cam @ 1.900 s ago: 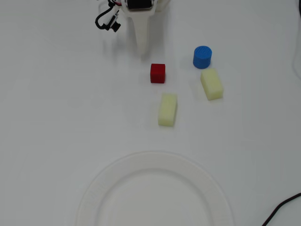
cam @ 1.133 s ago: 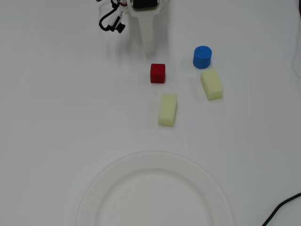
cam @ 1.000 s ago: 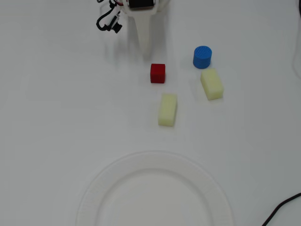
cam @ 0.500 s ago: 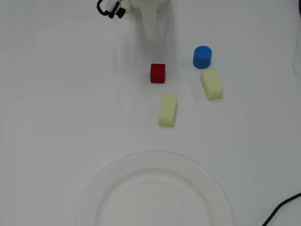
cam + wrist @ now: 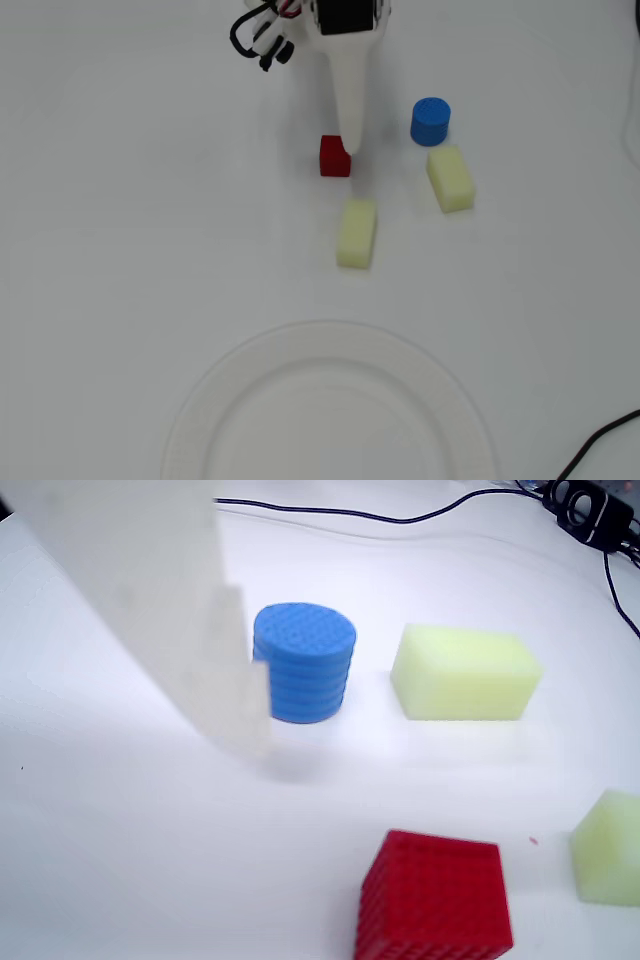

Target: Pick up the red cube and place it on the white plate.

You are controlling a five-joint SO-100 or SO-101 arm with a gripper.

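Pincer (image 5: 349, 140) tip reaches down from the surface's far edge onto the red cube's (image 5: 333, 158) right upper corner in the overhead view; whether released or clenched cannot be told. Blue cylinder (image 5: 430, 121) stands just beyond. White plate (image 5: 215, 400) lies at the near edge.

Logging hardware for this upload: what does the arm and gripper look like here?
In the overhead view the gripper shows as one long white finger tapering to a point, below a dark, black block at the wrist. A loop of black cable with a small black connector hangs beside it. The wrist view shows one finger: flat, matte white plastic. No markings visible.
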